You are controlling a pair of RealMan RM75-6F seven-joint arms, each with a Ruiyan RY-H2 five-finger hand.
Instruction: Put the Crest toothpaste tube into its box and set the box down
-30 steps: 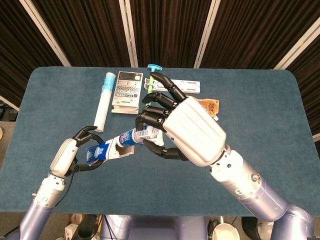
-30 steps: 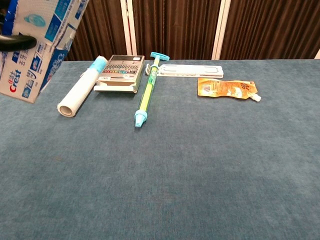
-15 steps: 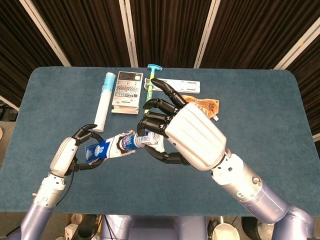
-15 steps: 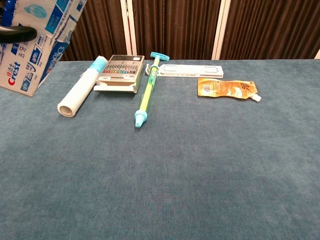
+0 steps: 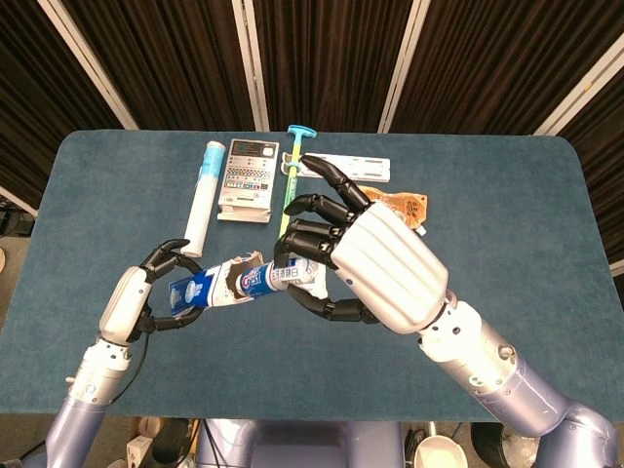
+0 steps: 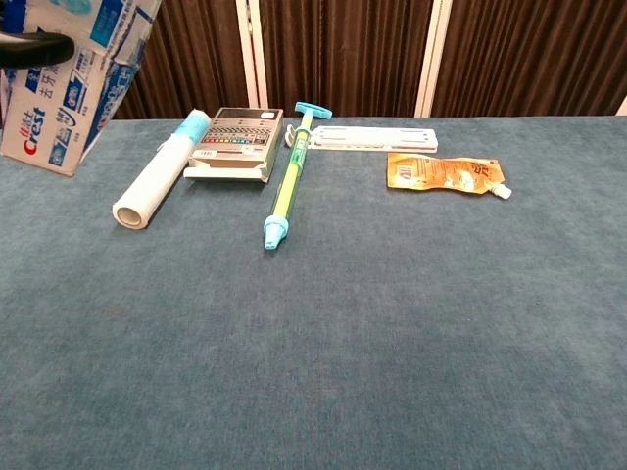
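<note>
Nearest the robot, left hand point(image 5: 132, 302) gripped the Crest box point(image 5: 210, 286) above the blue table point(image 5: 507, 224), fingers wrapped round its closed end, open flapped end facing right. Right hand point(image 5: 375, 268) held the toothpaste tube point(image 5: 283, 278) with fingers curled on it, one finger sticking out straight toward the far edge. Tube's left end sat at or just inside the box mouth; how deep, cannot tell.

Versus a second ago: right hand had shifted slightly right and down in the head view, tube drawn slightly right with it, about as much tube showing between fingers and box. In the chest view the box point(image 6: 69, 83) had risen and tilted flatter, its lower corner higher in the frame than before. Table items had not moved.

Farther back: white roll point(image 5: 203, 197) with a blue end, calculator point(image 5: 246, 178), blue-green syringe point(image 6: 287, 186), white strip point(image 6: 372, 138), orange pouch point(image 6: 446, 173).

View differences: head view showed both hands and the tube. Chest view caught only the box at top left with a dark fingertip point(image 6: 34, 47) across it, no tube, no right hand. Chest view showed syringe and pouch whole; in head view the right hand covered only a small part of each.
</note>
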